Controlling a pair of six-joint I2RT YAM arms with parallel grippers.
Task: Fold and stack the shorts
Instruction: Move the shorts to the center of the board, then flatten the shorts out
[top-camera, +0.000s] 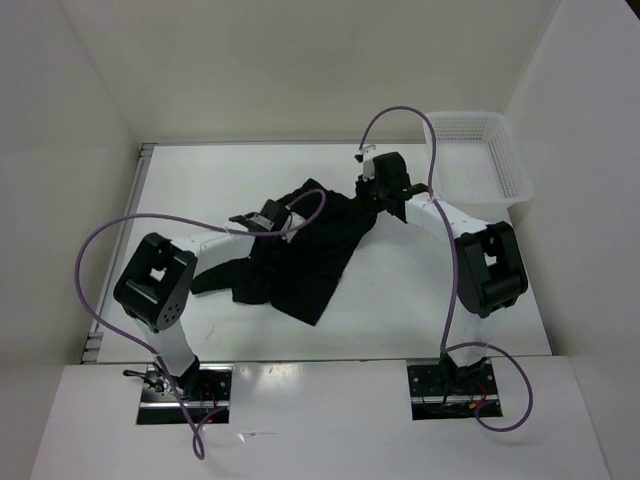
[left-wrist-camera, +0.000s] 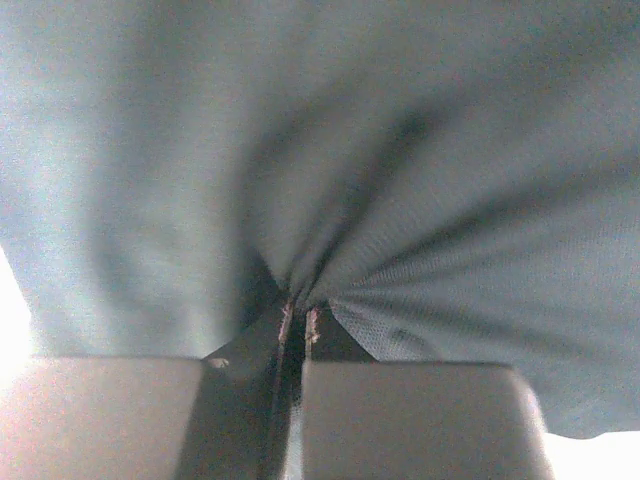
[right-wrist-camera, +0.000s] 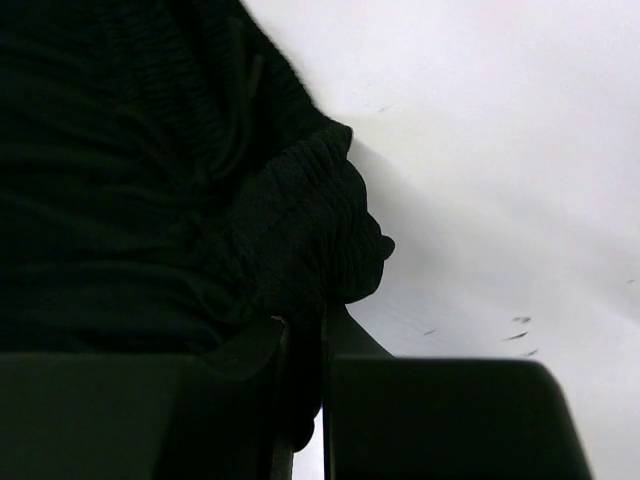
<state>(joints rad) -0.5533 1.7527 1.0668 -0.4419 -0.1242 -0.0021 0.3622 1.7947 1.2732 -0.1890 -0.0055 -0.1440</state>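
Note:
The black shorts (top-camera: 300, 250) lie crumpled in the middle of the white table, stretched between both grippers. My left gripper (top-camera: 262, 216) is shut on a pinch of the fabric in their left part, in from the edges; in the left wrist view the cloth (left-wrist-camera: 400, 200) fans out from the closed fingertips (left-wrist-camera: 300, 318) and fills the frame. My right gripper (top-camera: 383, 187) is shut on the ribbed waistband (right-wrist-camera: 300, 230) at the upper right corner of the shorts; the band bunches between the fingers (right-wrist-camera: 305, 325).
A white plastic mesh basket (top-camera: 478, 158) stands at the back right of the table, close behind the right arm. Purple cables loop over both arms. White walls enclose the table on the left, back and right.

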